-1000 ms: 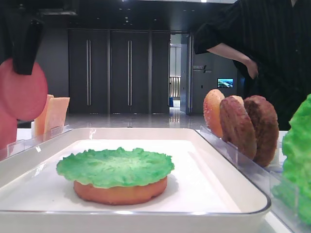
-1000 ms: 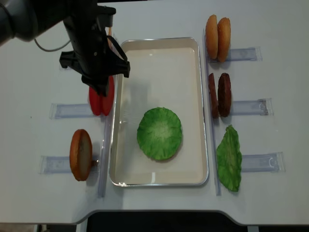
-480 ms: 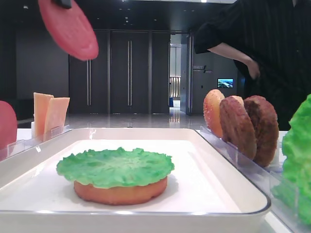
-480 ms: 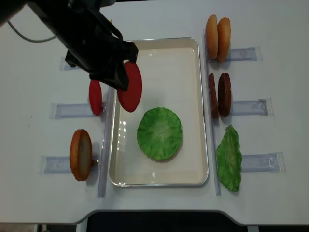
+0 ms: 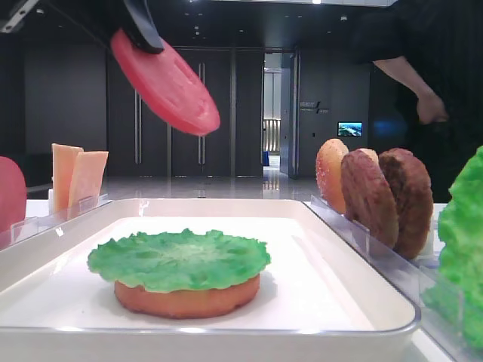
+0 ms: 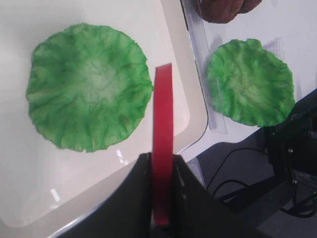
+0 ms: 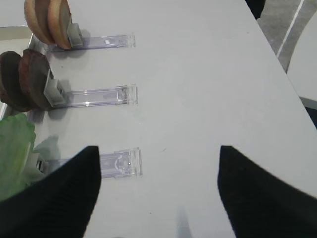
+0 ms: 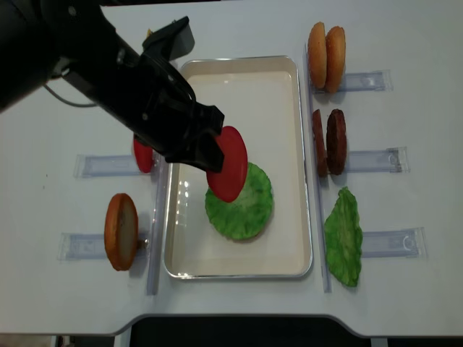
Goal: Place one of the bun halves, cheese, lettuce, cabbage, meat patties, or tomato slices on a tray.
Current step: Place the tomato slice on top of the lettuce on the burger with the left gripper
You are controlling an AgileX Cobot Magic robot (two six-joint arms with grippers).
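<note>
Spare tomato slice (image 8: 142,153): on edge in its clear holder left of the tray, so I can pinch it by the rim.
My left gripper (image 6: 161,166): clenched on a tomato slice (image 8: 227,163) by its edge, tilted above the lettuce.
Lettuce (image 8: 239,200): flat on a bun half (image 5: 186,296) in the tray (image 8: 283,71), the stack my slice probably tops.
My right gripper (image 7: 158,193): released, idle over the bare table.

Low camera at table height facing along the tray (image 5: 226,207), overhead camera looking straight down on it (image 8: 304,144), left wrist camera close above its lettuce (image 6: 89,94), right wrist camera over the table's right-hand holders (image 7: 99,96), both exterior views sharing the lettuce
</note>
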